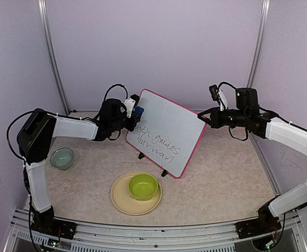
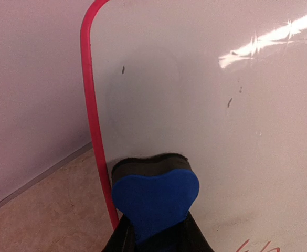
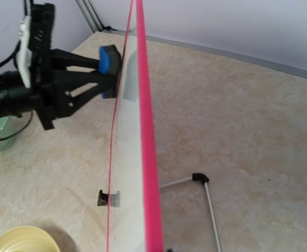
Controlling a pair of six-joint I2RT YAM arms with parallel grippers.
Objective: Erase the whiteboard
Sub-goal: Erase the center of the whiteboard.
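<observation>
Seen from above, the whiteboard [image 1: 166,131] stands tilted mid-table on black feet, with dark handwriting low down, behind a green bowl [image 1: 143,186] on a yellow plate [image 1: 120,202]. Only the right wrist view shows its wire stand [image 3: 205,184]. Only the left wrist view shows the blue foam eraser [image 2: 156,197] is heart-shaped, its dark felt on the glossy board. The outstretched left gripper [image 1: 135,112] is clamped on the eraser, and the right gripper [image 1: 203,119] pinches the board's upper right corner

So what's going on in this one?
The left gripper presses a blue heart-shaped foam eraser against the upper left of the pink-framed rectangular whiteboard. The right gripper pinches the board's right corner to steady it. The top area looks wiped; dark handwriting lower down is not yet erased.
</observation>
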